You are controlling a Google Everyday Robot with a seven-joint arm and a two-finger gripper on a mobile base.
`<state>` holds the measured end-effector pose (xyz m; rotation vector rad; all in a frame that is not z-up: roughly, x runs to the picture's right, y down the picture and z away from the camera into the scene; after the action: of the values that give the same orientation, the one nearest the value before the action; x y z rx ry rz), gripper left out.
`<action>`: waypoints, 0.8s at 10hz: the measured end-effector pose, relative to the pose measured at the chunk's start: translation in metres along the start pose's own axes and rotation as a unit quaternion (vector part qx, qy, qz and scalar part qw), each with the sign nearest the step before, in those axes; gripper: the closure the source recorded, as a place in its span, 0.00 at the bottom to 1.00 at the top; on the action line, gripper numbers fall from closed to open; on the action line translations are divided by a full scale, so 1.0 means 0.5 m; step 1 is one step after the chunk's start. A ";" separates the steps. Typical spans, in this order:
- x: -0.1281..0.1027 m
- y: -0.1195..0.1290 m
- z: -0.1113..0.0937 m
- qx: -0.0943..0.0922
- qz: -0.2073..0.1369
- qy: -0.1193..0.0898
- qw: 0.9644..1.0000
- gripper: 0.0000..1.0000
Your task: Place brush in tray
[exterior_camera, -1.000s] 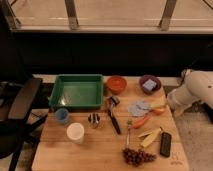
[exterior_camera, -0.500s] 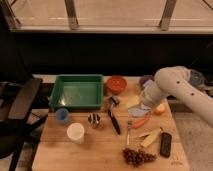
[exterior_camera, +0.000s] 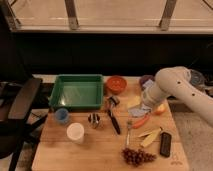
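We judge the job barely begun: the brush [exterior_camera: 114,119] lies flat on the wooden table [exterior_camera: 100,152], outside the tray [exterior_camera: 57,93] and just near and right of its near right corner, so grasping, lifting and setting down all remain. The gripper [exterior_camera: 141,109] hangs low over the table's right side, a little right of the brush, and we cannot tell how its grip stands. A black chair [exterior_camera: 20,102] sits left, with a dark wall and railed window beyond.

Arm [exterior_camera: 172,85] now reaching in from the right over the table [exterior_camera: 60,150], gripper [exterior_camera: 143,106] hovering to the right of the brush [exterior_camera: 114,120], purple bowl [exterior_camera: 145,79] newly half hidden.
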<state>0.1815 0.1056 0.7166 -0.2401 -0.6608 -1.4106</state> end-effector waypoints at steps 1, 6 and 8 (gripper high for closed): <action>0.005 0.002 0.000 0.000 0.003 0.010 1.000 0.20; 0.108 -0.071 0.074 0.031 0.005 0.022 0.999 0.20; 0.135 -0.095 0.120 0.027 0.004 0.017 0.999 0.20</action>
<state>0.1201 0.0730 0.7913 -0.1762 -0.6693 -1.3834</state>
